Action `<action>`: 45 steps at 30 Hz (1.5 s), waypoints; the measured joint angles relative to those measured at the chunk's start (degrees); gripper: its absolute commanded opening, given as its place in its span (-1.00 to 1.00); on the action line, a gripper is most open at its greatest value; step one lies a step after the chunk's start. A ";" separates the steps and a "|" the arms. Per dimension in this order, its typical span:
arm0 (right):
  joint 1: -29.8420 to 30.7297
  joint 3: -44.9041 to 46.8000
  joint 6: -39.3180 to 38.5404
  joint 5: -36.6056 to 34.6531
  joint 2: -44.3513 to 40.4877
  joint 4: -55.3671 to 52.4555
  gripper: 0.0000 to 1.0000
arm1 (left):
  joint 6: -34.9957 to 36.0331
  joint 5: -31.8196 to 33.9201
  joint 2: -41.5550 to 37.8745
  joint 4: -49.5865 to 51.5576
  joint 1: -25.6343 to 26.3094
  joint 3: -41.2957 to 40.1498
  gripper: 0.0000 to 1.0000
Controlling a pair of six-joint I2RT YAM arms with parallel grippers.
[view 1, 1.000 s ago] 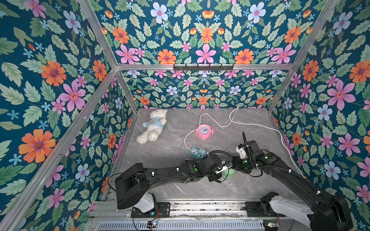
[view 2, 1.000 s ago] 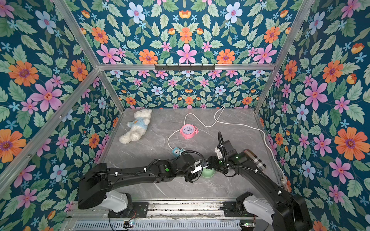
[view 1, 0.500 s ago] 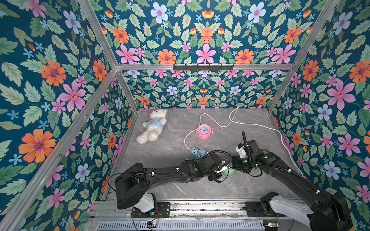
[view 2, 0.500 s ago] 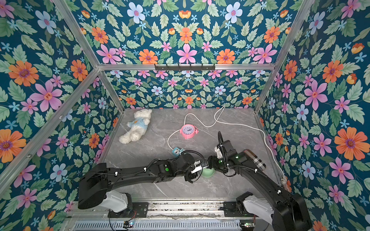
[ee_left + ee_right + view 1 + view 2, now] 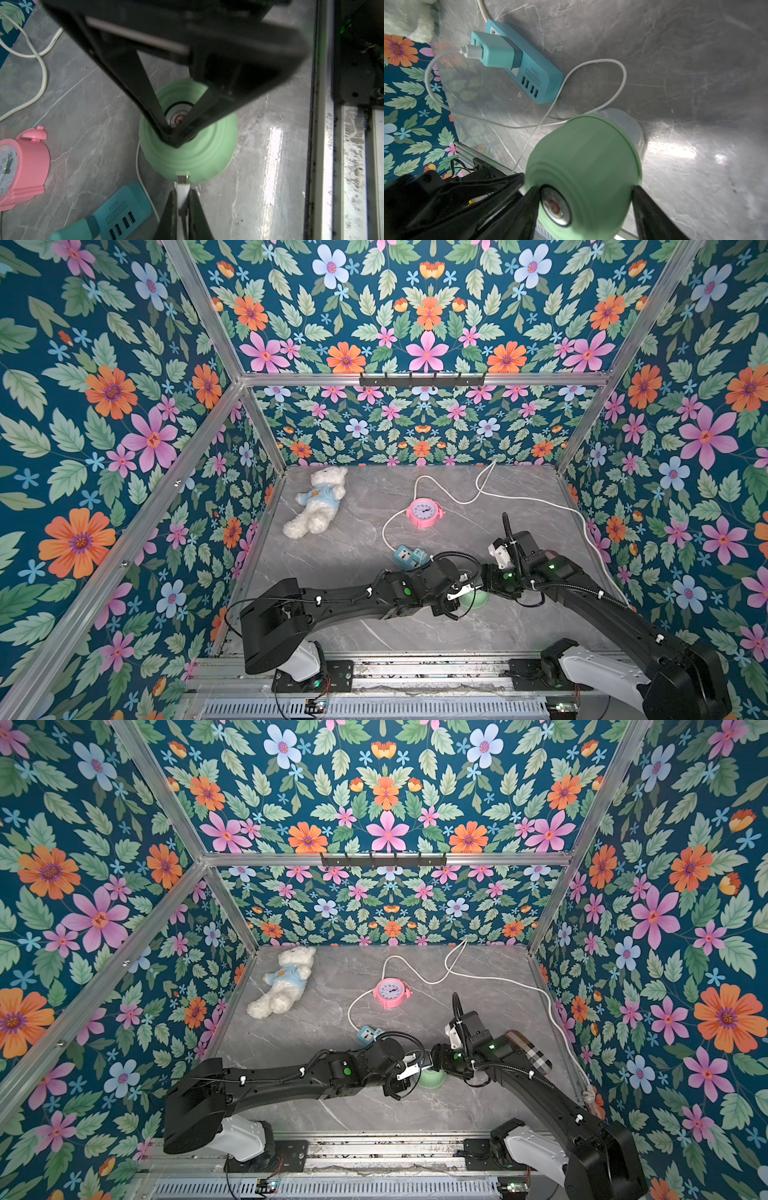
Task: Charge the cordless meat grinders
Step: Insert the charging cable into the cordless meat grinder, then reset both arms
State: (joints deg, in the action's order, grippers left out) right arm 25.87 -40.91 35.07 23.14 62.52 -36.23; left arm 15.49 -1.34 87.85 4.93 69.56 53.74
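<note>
Left wrist: left gripper holds white plug at grinder.

Grey marble tabletop, teddy bear, pink clock, teal power strip, mint grinder

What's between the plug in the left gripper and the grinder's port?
Nothing visible. The plug in the left gripper has its metal tip right at the port of the grinder, with no object between. The right gripper clasps the dome.

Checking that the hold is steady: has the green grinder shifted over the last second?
No. In a top view the green grinder keeps its place below the pink clock; no shift shows.
</note>
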 measured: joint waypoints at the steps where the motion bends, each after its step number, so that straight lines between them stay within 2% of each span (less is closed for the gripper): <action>1: 0.02 0.00 0.00 0.00 0.00 0.00 0.40 | -0.11 0.04 0.02 0.00 0.00 0.00 -1.00; 7: 0.07 -0.04 0.02 -0.07 -0.28 -0.07 0.41 | -0.13 0.13 -0.22 0.00 0.00 0.00 -1.00; 17: 0.31 -1.22 0.02 -0.02 -1.51 -3.76 0.45 | -0.13 -1.55 -2.34 -3.63 0.13 -1.29 -0.46; 24: 0.15 -2.10 0.02 -0.04 -1.73 -4.68 0.48 | -0.09 -1.84 -3.50 -4.26 0.13 -2.89 -0.27; 29: -0.72 -5.25 -0.37 -0.72 -3.48 -6.38 0.51 | -0.13 -1.27 -9.25 -7.02 0.13 -5.81 -0.07; 32: -3.30 -7.54 -1.14 -2.40 -6.08 -6.75 0.51 | -1.73 3.15 -14.53 -14.34 -0.68 -10.47 0.12; 35: -9.62 -7.74 -2.67 -7.13 -9.62 -6.78 0.56 | -7.19 10.97 -20.37 -23.47 -6.40 -17.86 0.32; 36: -11.63 -7.45 -2.93 -9.05 -10.58 -6.47 0.56 | -9.99 13.60 -21.94 -25.35 -9.60 -19.85 0.35; 38: -16.46 -6.08 -5.27 -13.33 -12.50 -4.50 0.56 | -17.25 20.11 -24.11 -27.91 -17.59 -22.82 0.67; 39: -18.16 -4.96 -5.99 -15.15 -12.96 -2.89 0.56 | -20.28 23.02 -24.52 -28.28 -21.16 -23.63 0.74; 41: -21.53 -1.40 -8.57 -19.67 -13.29 2.08 0.54 | -25.18 29.05 -24.61 -29.11 -28.41 -25.22 0.74; 45: -23.67 10.12 -14.64 -27.17 -11.41 18.08 0.55 | -25.07 33.38 -22.21 -32.96 -39.50 -28.79 0.78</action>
State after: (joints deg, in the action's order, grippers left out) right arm 2.20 -30.79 20.43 -4.03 51.11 -18.15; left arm -9.58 32.03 65.65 -28.03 30.06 24.95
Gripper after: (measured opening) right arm 0.771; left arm 0.876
